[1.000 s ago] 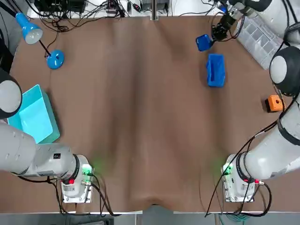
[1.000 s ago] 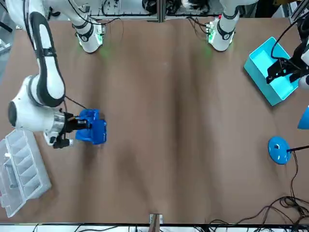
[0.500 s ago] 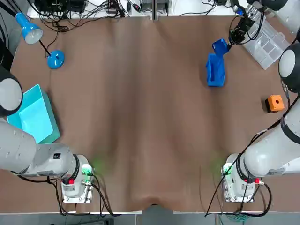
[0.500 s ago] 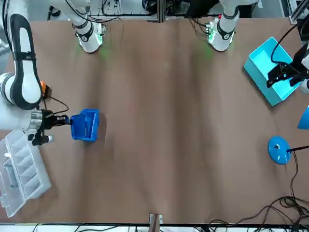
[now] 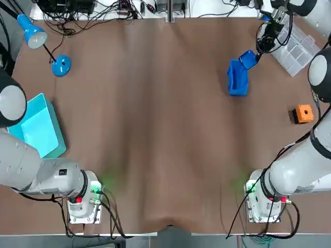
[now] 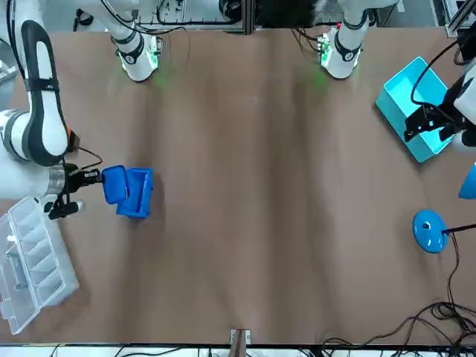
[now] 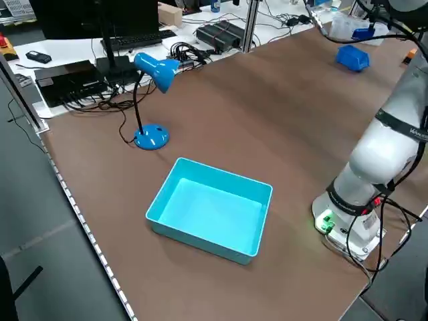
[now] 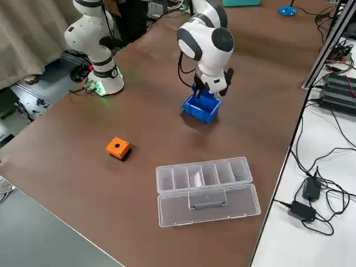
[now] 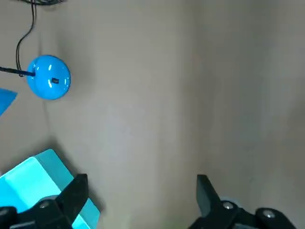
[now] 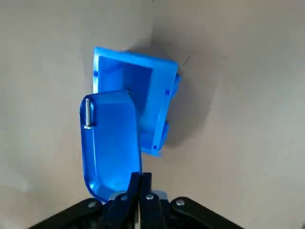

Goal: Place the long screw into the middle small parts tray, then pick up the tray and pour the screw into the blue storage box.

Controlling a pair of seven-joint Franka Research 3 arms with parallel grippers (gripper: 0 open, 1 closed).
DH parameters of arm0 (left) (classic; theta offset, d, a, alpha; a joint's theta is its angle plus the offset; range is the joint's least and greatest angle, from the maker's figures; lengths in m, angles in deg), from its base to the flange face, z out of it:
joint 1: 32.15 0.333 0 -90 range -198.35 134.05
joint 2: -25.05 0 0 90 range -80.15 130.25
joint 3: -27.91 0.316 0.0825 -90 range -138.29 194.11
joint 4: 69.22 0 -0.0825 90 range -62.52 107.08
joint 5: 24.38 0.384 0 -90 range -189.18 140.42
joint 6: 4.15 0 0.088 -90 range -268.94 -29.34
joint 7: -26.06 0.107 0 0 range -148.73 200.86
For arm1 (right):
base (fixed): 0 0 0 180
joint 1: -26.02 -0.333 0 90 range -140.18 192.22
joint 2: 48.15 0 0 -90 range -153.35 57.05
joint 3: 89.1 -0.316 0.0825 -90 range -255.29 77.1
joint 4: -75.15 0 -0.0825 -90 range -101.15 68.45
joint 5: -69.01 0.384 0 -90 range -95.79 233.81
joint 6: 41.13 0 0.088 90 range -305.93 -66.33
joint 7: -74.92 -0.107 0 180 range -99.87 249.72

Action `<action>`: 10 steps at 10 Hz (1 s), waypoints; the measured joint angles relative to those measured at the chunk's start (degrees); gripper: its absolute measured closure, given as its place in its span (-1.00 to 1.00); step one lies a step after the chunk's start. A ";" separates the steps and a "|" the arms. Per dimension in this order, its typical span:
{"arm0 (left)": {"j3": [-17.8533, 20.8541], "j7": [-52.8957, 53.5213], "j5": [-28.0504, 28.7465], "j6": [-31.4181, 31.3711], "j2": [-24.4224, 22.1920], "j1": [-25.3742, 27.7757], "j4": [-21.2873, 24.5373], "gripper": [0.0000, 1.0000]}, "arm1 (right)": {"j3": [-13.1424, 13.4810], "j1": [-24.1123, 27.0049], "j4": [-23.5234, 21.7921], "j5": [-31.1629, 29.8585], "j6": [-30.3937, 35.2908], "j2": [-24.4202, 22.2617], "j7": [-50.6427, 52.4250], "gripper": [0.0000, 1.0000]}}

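My right gripper [image 10: 140, 185] is shut on the near rim of a small blue parts tray [image 10: 112, 143]. A long screw [image 10: 88, 114] lies at the tray's far end. That end overlaps the rim of the blue storage box [image 10: 143, 83], which stands on the table. From overhead the tray [image 5: 248, 58] hangs at the box's [image 5: 238, 81] far right corner, with the right gripper [image 5: 260, 45] behind it. From across the table the tray [image 6: 113, 184] sits beside the box [image 6: 140, 195]. My left gripper [image 9: 140, 191] is open and holds nothing, hovering near the teal bin [image 6: 413, 111].
A clear compartment organizer [image 5: 297, 44] lies open at the far right corner. An orange cube [image 5: 303, 113] sits near the right edge. A blue desk lamp [image 5: 31, 31] with a round base [image 5: 61, 65] stands far left, and the teal bin [image 5: 36, 126] lies at the left edge.
The right gripper swung the tray rightward, from beyond the box's far left to its far right corner. The left arm shifted slightly over the teal bin.
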 joint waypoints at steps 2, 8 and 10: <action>-0.15 0.00 0.00 -0.03 0.00 0.00 0.00 -1.00 | -0.35 -0.29 0.00 -4.95 0.52 0.00 -0.03 0.94; -0.16 0.00 0.00 -0.10 0.00 0.04 -0.01 -1.00 | -0.71 -6.90 1.13 -19.21 -0.37 0.01 -0.96 0.94; -0.17 0.00 0.00 -0.10 0.00 0.05 -0.02 -1.00 | -0.73 -7.64 1.15 -23.28 -1.54 0.17 -1.13 0.94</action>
